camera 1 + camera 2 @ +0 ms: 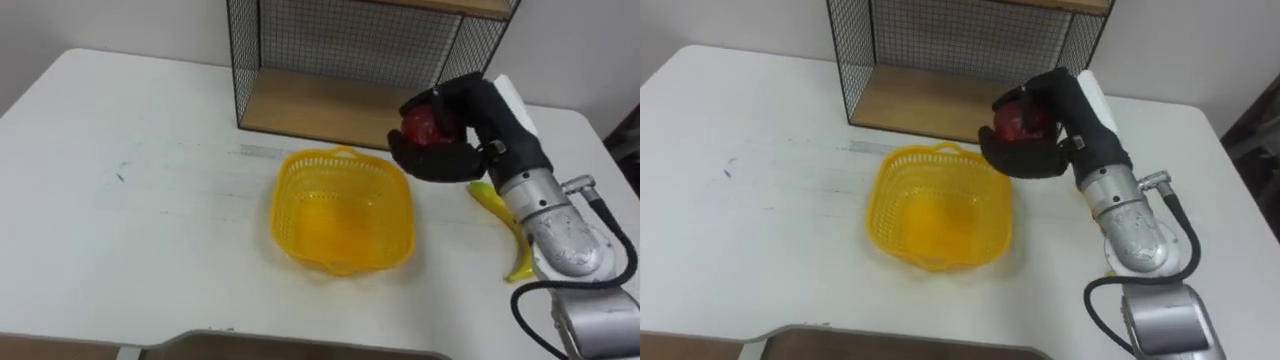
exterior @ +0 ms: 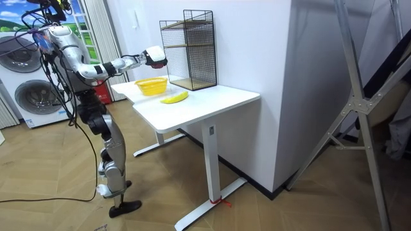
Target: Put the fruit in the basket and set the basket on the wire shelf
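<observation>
Right hand: fingers clenched round 1 red fruit, probably an apple, held up just beyond the far right rim of the yellow basket.

The basket stands on the bench, in front of the wire shelf, and looks empty.

1 banana lies on the bench to the right, partly under my arm.

Progress: 0 of 2 fruits in. Left to do: both fruits into the basket, then the basket onto the shelf.
</observation>
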{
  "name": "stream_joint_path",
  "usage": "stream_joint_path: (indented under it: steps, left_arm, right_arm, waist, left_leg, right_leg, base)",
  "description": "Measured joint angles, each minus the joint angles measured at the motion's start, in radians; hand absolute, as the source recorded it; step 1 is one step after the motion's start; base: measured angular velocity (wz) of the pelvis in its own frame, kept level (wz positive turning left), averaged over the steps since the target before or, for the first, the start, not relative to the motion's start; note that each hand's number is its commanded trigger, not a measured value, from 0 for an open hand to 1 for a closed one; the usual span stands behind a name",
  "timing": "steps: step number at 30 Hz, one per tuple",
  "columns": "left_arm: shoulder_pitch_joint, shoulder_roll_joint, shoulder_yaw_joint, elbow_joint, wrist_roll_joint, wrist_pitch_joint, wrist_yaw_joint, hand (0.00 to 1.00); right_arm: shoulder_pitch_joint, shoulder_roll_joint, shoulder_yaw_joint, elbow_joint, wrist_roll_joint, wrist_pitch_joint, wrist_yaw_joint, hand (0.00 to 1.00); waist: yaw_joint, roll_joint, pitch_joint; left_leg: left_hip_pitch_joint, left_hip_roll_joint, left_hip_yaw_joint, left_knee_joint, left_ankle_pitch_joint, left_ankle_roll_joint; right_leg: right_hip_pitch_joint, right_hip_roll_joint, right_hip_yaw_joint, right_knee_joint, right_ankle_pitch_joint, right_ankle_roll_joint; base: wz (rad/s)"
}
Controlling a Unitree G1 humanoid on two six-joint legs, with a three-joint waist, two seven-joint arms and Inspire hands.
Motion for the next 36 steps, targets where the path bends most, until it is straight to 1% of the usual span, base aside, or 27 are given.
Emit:
stream_joint_path:
  steps: [2,5,9,13,17,18,19,20,24,26,28,29,31,36]
  left_arm:
    - [-0.001,0.001,-0.007,0.001,0.0,-0.015,0.0,0.0]
    - [-0.005,0.002,-0.014,0.001,0.0,-0.015,0.0,0.0]
    - [-0.011,0.002,-0.014,0.0,0.0,-0.015,0.0,0.0]
    - [-0.021,0.004,-0.044,-0.001,0.0,-0.012,0.0,0.0]
    - [-0.027,0.005,-0.05,-0.001,0.0,-0.013,0.0,0.0]
    - [-0.032,0.005,-0.052,0.0,0.0,-0.013,0.0,0.0]
    - [-0.033,0.005,-0.053,0.0,0.0,-0.013,0.0,0.0]
    - [-0.034,0.005,-0.057,0.001,0.0,-0.012,0.0,0.0]
    - [-0.041,0.005,-0.079,0.002,-0.001,-0.012,0.0,0.0]
    - [-0.046,0.005,-0.086,0.003,0.0,-0.012,0.0,0.0]
    - [-0.048,0.005,-0.085,0.003,0.0,-0.012,0.0,0.0]
    - [-0.047,0.004,-0.085,0.003,0.0,-0.012,0.0,0.0]
    - [-0.048,0.003,-0.085,0.004,0.0,-0.012,0.0,0.0]
    - [-0.047,-0.001,-0.09,0.001,0.0,-0.013,0.0,0.0]
  right_arm:
    - [0.0,0.0,0.026,-0.006,-0.02,0.0,0.039,1.0]
    - [0.0,0.0,0.053,-0.006,-0.026,0.0,0.085,1.0]
    - [0.0,0.002,0.071,-0.006,-0.067,0.008,0.128,1.0]
    - [0.002,0.003,0.113,-0.005,-0.108,0.028,0.155,1.0]
    - [0.002,0.005,0.14,-0.005,-0.135,0.033,0.184,1.0]
    - [0.002,0.006,0.141,-0.005,-0.141,0.039,0.19,0.85]
    - [0.002,0.005,0.141,-0.005,-0.143,0.042,0.194,0.32]
    - [0.002,0.006,0.141,-0.004,-0.152,0.046,0.201,0.0]
    - [0.005,0.009,0.142,0.026,-0.177,0.048,0.215,0.0]
    - [0.008,0.01,0.148,0.092,-0.184,0.049,0.216,0.0]
    - [0.023,0.013,0.146,0.12,-0.195,0.05,0.216,0.0]
    - [0.029,0.018,0.146,0.129,-0.205,0.05,0.216,0.0]
    - [0.03,0.025,0.146,0.136,-0.216,0.05,0.217,0.0]
    - [0.042,0.061,0.146,0.14,-0.22,0.049,0.217,0.0]
  waist:
    - [0.002,0.0,0.0007]
    - [0.003,-0.002,0.0036]
    - [0.003,-0.002,0.0039]
    - [0.003,-0.003,0.0036]
    - [0.003,-0.003,0.004]
    - [0.003,-0.002,0.0044]
    - [0.004,-0.001,0.0048]
    - [0.003,0.0,0.0059]
    - [0.002,0.001,0.0067]
    - [0.002,0.002,0.0073]
    - [0.002,0.005,0.009]
    - [0.002,0.007,0.0109]
    - [-0.002,0.009,0.0118]
    - [-0.004,0.011,0.01]
  left_leg:
    - [0.0,0.0,0.0,-0.001,0.0,0.0]
    - [-0.001,0.0,0.0,-0.001,0.0,0.0]
    - [-0.001,0.0,0.001,-0.003,0.0,0.0]
    - [0.002,0.0,0.002,-0.003,0.0,0.0]
    - [0.004,0.0,0.001,-0.002,0.0,0.0]
    - [0.004,0.0,0.001,-0.002,0.0,0.0]
    - [0.005,0.0,0.001,-0.002,0.0,0.0]
    - [0.004,0.0,-0.001,-0.001,0.0,0.0]
    - [0.003,0.0,-0.007,0.001,0.0,0.0]
    - [0.002,0.0,-0.009,0.003,0.0,0.0]
    - [0.001,0.0,-0.01,0.004,0.0,0.0]
    - [0.0,0.0,-0.01,0.004,0.0,0.0]
    - [0.0,0.0,-0.008,0.003,0.0,0.0]
    - [0.0,0.0,-0.008,0.002,0.0,0.0]
  right_leg:
    - [0.0,-0.001,-0.001,-0.001,0.0,0.0]
    - [0.0,0.0,-0.001,-0.001,0.0,0.0]
    - [0.0,-0.001,0.0,-0.002,0.0,0.0]
    - [0.001,-0.001,0.001,-0.002,0.0,0.0]
    - [0.003,-0.001,0.0,-0.001,0.0,0.0]
    - [0.004,-0.001,0.0,0.0,0.0,0.0]
    - [0.004,-0.001,0.0,0.0,0.0,-0.001]
    - [0.006,-0.001,-0.001,0.0,0.0,-0.001]
    - [0.008,0.0,-0.005,0.0,0.001,-0.001]
    - [0.008,0.0,-0.006,0.0,0.001,-0.001]
    - [0.007,0.0,-0.006,0.001,0.001,-0.001]
    - [0.006,0.0,-0.005,0.002,0.001,-0.001]
    - [0.006,0.0,-0.004,0.002,0.001,-0.001]
    - [0.006,0.0,-0.003,-0.001,0.001,-0.001]
  base:
    - [0.0]
    - [0.0]
    - [0.0]
    - [0.0]
    - [0.0]
    - [0.0]
    - [0.0]
    - [0.03]
    - [0.05]
    - [0.02]
    - [0.0]
    - [0.0]
    - [0.0]
    - [0.0]
